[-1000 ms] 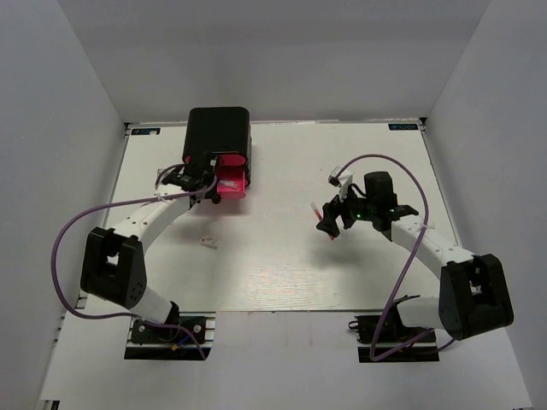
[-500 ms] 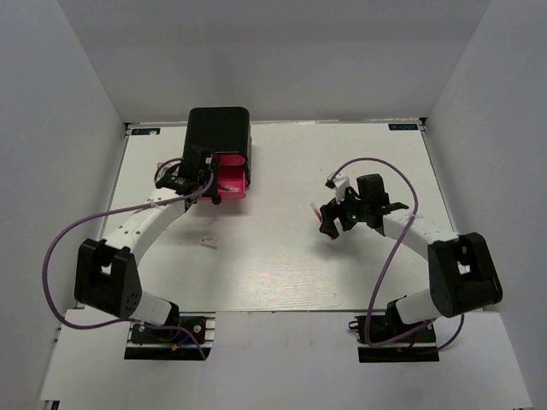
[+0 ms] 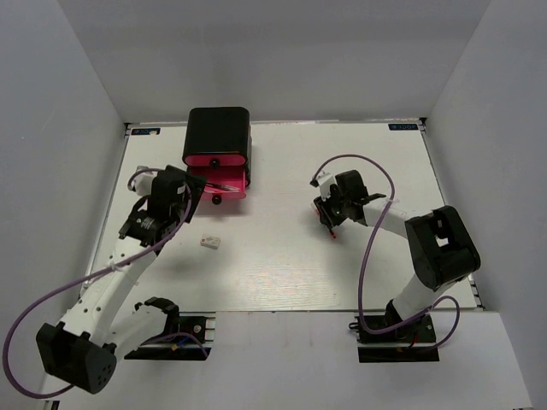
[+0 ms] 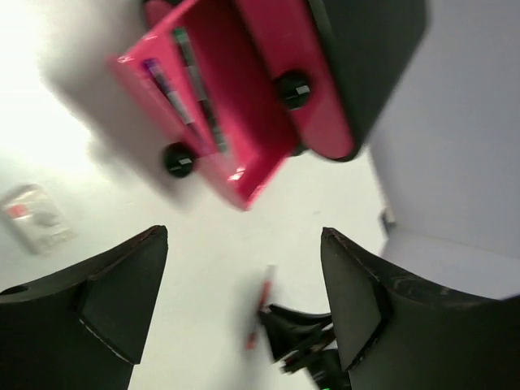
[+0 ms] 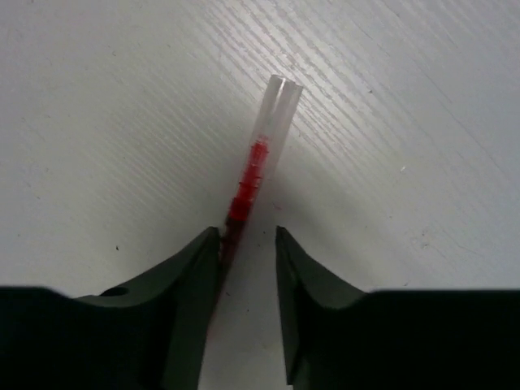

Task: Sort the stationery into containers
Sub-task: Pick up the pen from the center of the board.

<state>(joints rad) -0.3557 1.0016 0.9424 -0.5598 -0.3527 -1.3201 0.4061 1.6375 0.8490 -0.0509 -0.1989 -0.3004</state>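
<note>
The black cabinet (image 3: 218, 128) stands at the back left, its lower pink drawer (image 3: 231, 183) pulled out. Thin pens (image 4: 191, 77) lie inside the drawer (image 4: 244, 106). My left gripper (image 3: 181, 192) hangs just left of the drawer, wide open (image 4: 244, 236) and empty. A small white eraser (image 3: 208, 243) lies on the table near it (image 4: 34, 218). My right gripper (image 3: 330, 219) is low over a red pen (image 3: 320, 209). In the right wrist view the pen (image 5: 262, 158) runs between the jaws of the gripper (image 5: 248, 237). It touches the left finger, and a gap remains on the right.
The white table (image 3: 282, 273) is walled by grey panels on three sides. Round black knobs (image 4: 293, 89) mark the pink drawer fronts. In the left wrist view the red pen (image 4: 262, 302) and the right gripper show in the distance.
My left gripper has opened and drawn back from the drawer toward the near left. My right gripper has come down around the red pen and its jaws have narrowed.
</note>
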